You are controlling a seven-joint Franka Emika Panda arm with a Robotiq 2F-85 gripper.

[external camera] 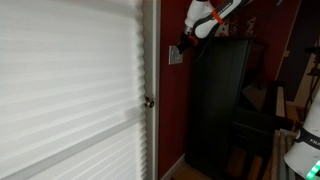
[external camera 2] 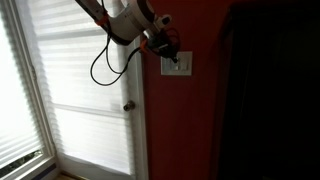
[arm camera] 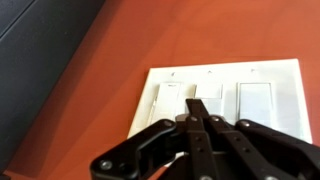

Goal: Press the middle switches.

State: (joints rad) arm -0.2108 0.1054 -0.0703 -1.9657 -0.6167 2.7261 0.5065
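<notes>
Middle switches (arm camera: 207, 90) amount to one rocker, the centre of three on a single white plate (arm camera: 272, 72) on the red wall (arm camera: 150, 40). One tool (arm camera: 198, 108), fingers pinched together and empty, points at that rocker. One door knob (external camera: 149, 101) sits lower.

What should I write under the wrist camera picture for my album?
Shut gripper pointing at the middle switch of a white three-switch plate on a red wall.
</notes>
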